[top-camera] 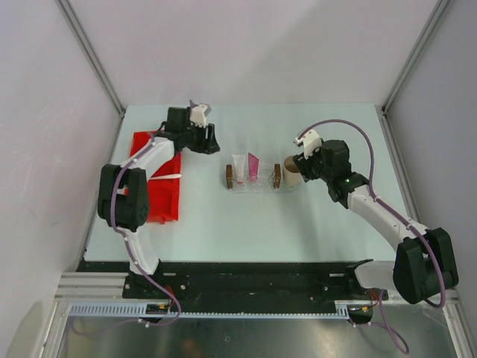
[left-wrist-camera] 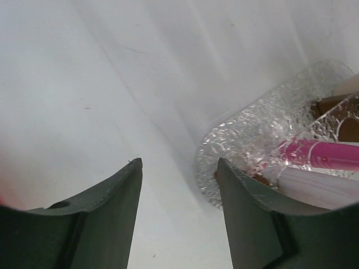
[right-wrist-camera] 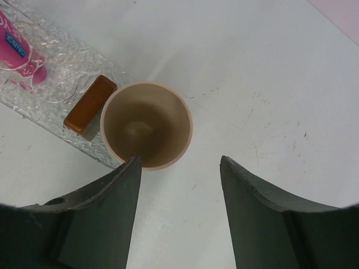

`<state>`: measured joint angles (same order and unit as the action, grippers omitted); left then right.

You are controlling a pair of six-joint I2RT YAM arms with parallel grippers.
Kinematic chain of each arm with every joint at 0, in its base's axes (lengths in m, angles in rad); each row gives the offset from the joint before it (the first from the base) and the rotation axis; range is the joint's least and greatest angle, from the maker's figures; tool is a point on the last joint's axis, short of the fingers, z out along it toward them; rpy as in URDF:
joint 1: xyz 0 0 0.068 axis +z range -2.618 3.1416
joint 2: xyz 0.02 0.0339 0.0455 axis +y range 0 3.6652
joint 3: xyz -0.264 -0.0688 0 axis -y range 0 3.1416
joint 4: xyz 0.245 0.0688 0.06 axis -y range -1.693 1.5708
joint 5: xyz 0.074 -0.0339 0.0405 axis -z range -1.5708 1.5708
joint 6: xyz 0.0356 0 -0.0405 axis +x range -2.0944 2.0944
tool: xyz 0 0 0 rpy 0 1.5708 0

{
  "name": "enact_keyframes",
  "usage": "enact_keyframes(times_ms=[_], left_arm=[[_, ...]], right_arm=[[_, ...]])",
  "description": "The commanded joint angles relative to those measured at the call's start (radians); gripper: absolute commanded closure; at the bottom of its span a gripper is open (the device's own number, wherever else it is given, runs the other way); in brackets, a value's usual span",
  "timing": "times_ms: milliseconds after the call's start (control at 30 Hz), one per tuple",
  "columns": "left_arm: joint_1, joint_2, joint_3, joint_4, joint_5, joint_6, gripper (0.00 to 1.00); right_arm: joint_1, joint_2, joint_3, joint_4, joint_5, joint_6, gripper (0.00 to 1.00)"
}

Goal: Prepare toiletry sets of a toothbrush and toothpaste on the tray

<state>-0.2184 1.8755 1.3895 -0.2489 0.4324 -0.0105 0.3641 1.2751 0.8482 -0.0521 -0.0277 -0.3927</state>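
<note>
The clear tray (top-camera: 253,185) lies mid-table with a brown block (top-camera: 229,176) at each short end. A white toothpaste tube (top-camera: 238,168) and a pink one (top-camera: 253,165) lie side by side in it. A thin white toothbrush (top-camera: 168,177) rests across the red bin. My left gripper (top-camera: 212,142) hovers left of the tray, open and empty; its wrist view shows the tray's end (left-wrist-camera: 247,134), the pink tube (left-wrist-camera: 325,154) and the white tube (left-wrist-camera: 320,188). My right gripper (top-camera: 299,164) is open just above the tan cup, holding nothing.
A tan paper cup (right-wrist-camera: 147,124) stands upright on the tray's right end, beside the brown block (right-wrist-camera: 90,106). A red divided bin (top-camera: 158,195) sits at the table's left edge under the left arm. Grey walls close in the table.
</note>
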Motion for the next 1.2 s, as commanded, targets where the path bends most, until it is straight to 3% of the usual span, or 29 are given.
enact_keyframes(times_ms=[0, 200, 500, 733, 1167], left_arm=[[0.063, -0.160, 0.003, 0.010, 0.034, 0.009, 0.39], [0.097, -0.353, -0.073, -0.127, -0.009, 0.182, 0.39], [0.139, -0.484, -0.153, -0.328, -0.096, 0.493, 0.40], [0.137, -0.483, -0.221, -0.355, -0.152, 0.707, 0.39], [0.137, -0.340, -0.224, -0.400, -0.158, 1.010, 0.39]], right_arm=[[-0.005, -0.028, 0.002, 0.005, -0.024, 0.012, 0.37], [-0.005, -0.039, 0.002, 0.008, -0.040, 0.018, 0.37], [0.015, -0.031, 0.002, 0.008, -0.052, 0.009, 0.37], [0.033, -0.016, 0.002, 0.005, -0.044, -0.005, 0.37], [0.039, 0.010, 0.002, -0.003, -0.046, -0.011, 0.38]])
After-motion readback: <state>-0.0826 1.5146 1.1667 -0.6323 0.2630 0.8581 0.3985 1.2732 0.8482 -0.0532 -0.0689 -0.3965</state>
